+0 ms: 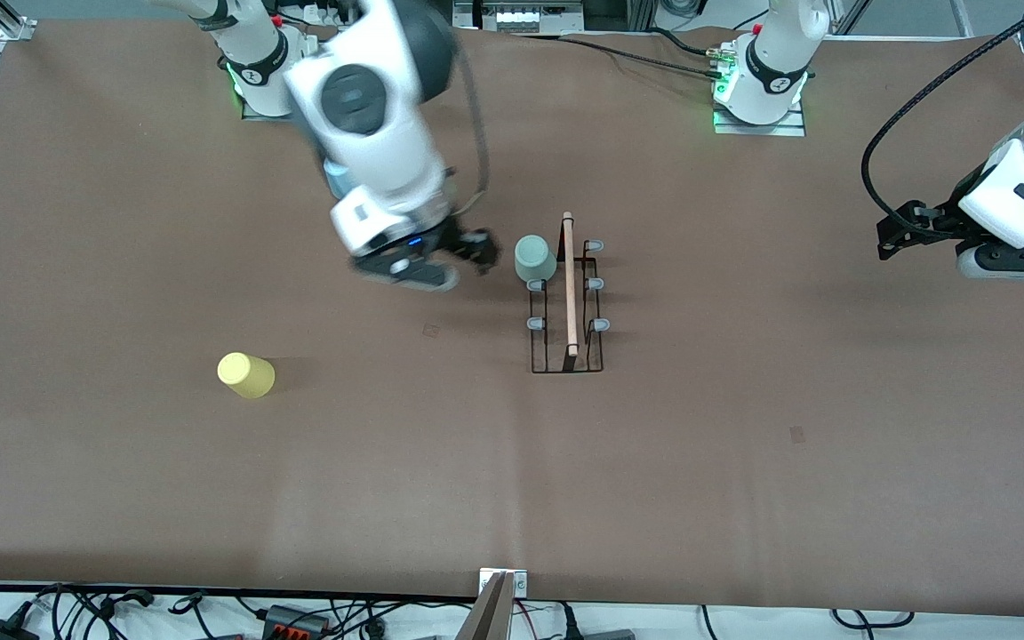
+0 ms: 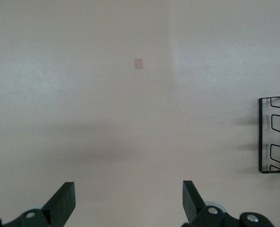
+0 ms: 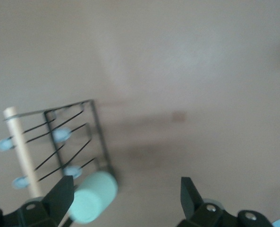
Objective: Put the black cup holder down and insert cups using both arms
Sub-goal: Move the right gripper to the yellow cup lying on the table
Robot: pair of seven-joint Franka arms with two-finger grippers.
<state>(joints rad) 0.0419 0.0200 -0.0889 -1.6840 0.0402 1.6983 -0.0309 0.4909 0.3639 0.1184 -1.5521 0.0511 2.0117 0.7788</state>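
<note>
my landmark is the thin black wire cup holder (image 1: pixel 567 307) with its light wooden rod handle (image 1: pixel 570 283) and grey-tipped pegs, standing upright on the brown table (image 1: pixel 743 462). my right gripper (image 1: pixel 468 253) hangs just beside the holder, toward the right arm's end of the table, with its two black fingers (image 3: pixel 62 196) spread wide and nothing between them. the small pale grey-green plastic cup (image 1: pixel 534 259) sits mouth-down on a peg of the holder, on the row facing my right gripper (in the right wrist view it shows as a pale tapered shape (image 3: pixel 93 197) at the rack's corner, close to one finger). the small yellow plastic cup (image 1: pixel 246 374) lies well apart from the holder, toward the right arm's end of the table and nearer the front camera. my left gripper (image 1: pixel 899 233) waits well apart from the holder over the left arm's end of the table, its fingers (image 2: pixel 63 204) also spread wide and empty, with only an edge of the wire rack (image 2: pixel 275 136) showing in its wrist view.
</note>
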